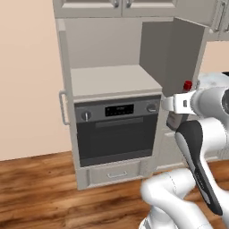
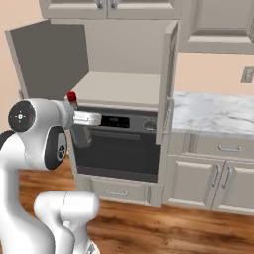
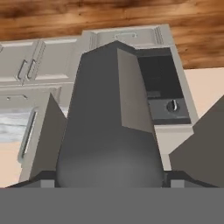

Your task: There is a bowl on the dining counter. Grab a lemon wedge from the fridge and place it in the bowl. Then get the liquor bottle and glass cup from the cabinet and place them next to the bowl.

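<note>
My gripper (image 1: 176, 105) (image 2: 82, 119) is shut on the liquor bottle (image 1: 173, 120) (image 2: 80, 138), a dark bottle with a red cap (image 1: 188, 85) (image 2: 72, 96). The bottle hangs roughly upright in the air, in front of the open cabinet and beside the oven's upper edge. In the hand view its dark body (image 3: 109, 122) bulges between my two fingertips (image 3: 175, 180). The cabinet's beige shelf (image 1: 112, 80) (image 2: 121, 87) is bare, with both doors swung out.
A black built-in oven (image 1: 118, 132) (image 2: 119, 149) sits under the cabinet shelf. The open doors (image 1: 172, 53) (image 2: 49, 59) jut out on either side of my hand. A marble-topped wall counter (image 2: 213, 111) with beige doors lies to the right. The floor is wood.
</note>
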Tool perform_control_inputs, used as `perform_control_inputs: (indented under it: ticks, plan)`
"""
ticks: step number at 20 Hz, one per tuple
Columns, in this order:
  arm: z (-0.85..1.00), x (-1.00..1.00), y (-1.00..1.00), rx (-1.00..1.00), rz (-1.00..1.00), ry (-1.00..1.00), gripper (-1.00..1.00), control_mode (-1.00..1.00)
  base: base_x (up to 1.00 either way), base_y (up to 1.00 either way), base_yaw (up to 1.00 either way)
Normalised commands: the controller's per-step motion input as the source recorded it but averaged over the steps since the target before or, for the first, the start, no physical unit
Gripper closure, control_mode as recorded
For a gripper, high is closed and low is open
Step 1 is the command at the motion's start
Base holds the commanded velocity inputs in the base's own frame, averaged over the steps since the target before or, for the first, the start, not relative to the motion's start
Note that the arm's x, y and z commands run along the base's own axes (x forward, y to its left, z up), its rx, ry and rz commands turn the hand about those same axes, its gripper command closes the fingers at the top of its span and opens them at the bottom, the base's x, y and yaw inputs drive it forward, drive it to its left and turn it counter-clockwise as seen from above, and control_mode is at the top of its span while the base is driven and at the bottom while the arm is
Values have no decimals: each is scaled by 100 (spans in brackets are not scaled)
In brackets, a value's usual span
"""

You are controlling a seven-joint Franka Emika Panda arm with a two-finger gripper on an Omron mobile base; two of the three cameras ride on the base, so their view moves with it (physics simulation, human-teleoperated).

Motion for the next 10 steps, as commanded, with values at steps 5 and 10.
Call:
perform_control_inputs:
  ticks: [5, 10]
  plan:
    - [0, 0, 0, 0, 0, 0, 100, 100, -92, 0, -15]
    - [0, 0, 0, 0, 0, 0, 100, 100, -82, 0, -43]
